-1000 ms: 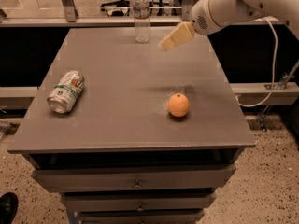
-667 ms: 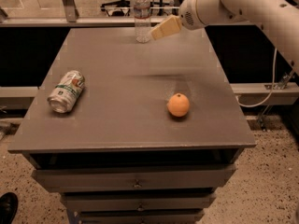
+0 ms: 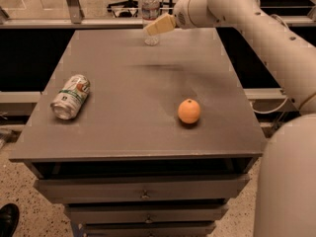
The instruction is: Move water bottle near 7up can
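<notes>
Grey table point(image 3: 148, 93) with drawers point(image 3: 143, 189) beneath its top carries three things: a bottle point(image 3: 150, 4), a can point(image 3: 70, 96) and an orange point(image 3: 189, 111). The clear bottle stands upright at the far edge of the table, a little right of the middle, its white cap at the top of the view. The robot's white arm point(image 3: 237, 4) reaches in from the right, and its tan tool point(image 3: 159, 25) sits at the bottle, crossing in front of the lower part of the bottle's body. Only the bottle's base and upper half show around it. The tool is not clenched on the bottle, though whether its fingers are open cannot be told from this angle.

The green and white can lies on its side near the left edge of the table, silver end towards the front left corner, a red mark showing on its upper side. It is well apart from the bottle, across the width of the table and nearer the front. The orange rests right of centre, towards the front, apart from both.

A dark shoe point(image 3: 7, 218) shows on the speckled floor at the lower left corner. The robot's pale body fills the lower right corner.
</notes>
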Controlling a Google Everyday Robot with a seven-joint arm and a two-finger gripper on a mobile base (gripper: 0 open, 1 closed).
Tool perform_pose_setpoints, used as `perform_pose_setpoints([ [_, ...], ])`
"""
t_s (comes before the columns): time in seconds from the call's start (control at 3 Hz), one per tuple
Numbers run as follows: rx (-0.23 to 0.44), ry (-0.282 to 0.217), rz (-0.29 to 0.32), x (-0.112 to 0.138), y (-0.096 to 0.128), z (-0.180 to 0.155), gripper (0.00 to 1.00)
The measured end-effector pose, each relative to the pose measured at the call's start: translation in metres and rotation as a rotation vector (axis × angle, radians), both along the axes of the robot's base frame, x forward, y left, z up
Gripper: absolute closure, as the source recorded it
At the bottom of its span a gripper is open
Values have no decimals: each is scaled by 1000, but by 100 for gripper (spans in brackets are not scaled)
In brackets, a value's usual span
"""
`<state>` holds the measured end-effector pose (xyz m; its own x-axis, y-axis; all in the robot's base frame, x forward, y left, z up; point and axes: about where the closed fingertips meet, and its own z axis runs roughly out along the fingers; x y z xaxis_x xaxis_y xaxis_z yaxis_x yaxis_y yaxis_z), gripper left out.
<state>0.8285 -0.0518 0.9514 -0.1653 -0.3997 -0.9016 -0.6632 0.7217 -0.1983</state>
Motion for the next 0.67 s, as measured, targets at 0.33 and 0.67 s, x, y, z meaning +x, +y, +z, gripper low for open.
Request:
perform_pose_setpoints([
  [0.33, 33, -8, 2, 23, 12, -2, 0],
  [0.67, 66, -15, 14, 45, 34, -3, 0],
])
